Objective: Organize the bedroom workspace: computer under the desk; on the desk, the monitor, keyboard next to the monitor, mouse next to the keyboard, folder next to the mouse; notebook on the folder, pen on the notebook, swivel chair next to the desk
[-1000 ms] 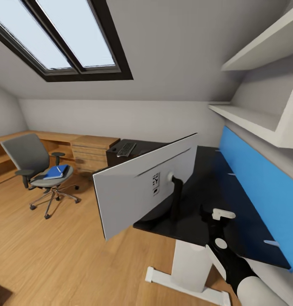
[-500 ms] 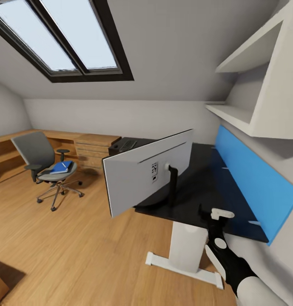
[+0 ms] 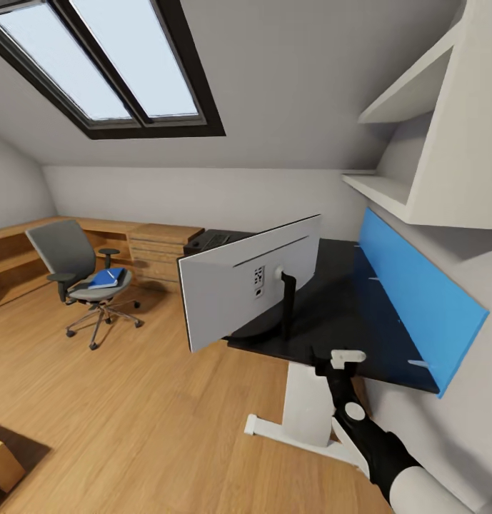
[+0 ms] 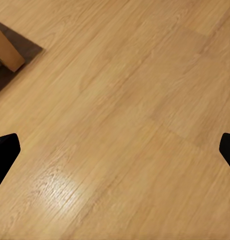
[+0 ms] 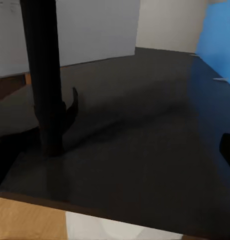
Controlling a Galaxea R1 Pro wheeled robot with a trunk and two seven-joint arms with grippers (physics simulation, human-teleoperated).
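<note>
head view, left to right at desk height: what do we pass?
swivel chair with the folder on its seat → wooden drawer cabinet → monitor on the desk → blue wall panel

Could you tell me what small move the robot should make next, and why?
Probably roll forward to the desk and bring the right claw to the monitor's stand: the monitor already stands there and the right claw hovers empty, short of the stand.
</note>
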